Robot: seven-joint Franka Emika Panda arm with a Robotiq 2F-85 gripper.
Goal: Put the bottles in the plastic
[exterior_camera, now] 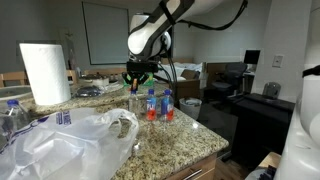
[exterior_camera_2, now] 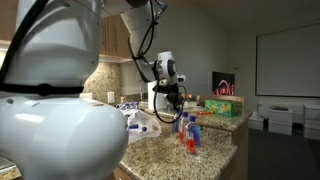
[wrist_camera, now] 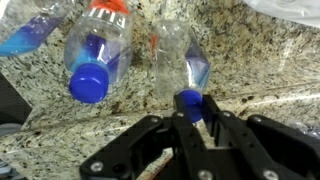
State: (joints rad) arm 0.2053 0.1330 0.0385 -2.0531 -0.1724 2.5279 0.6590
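Standing upright in a tight group, the bottles (exterior_camera: 157,104) are kept near the counter (exterior_camera: 195,132) edge, close to the corner away from the bag (exterior_camera: 70,140). This leaves their caps open to a descent from above. The bag is spread slack along the opposite edge with its mouth loose, presumably so that a bottle can be dropped in without the plastic being held. Some bottles appear to be inside it already, so the task is judged under way.

The gripper (exterior_camera: 140,74) is held at a tilt over the group. In the wrist view it (wrist_camera: 193,110) is centred on the cap (wrist_camera: 190,100) of one clear bottle (wrist_camera: 180,60), with a finger placed on either side. The cap is flanked closely, but whether it is clamped or merely straddled cannot be told.

The neck is likely chosen because the neighbouring bottles are packed too near for the body to be taken from the side. A light, nearly empty bottle held so high is expected to swing, and a neighbour (wrist_camera: 95,55) could be tipped during the lift.
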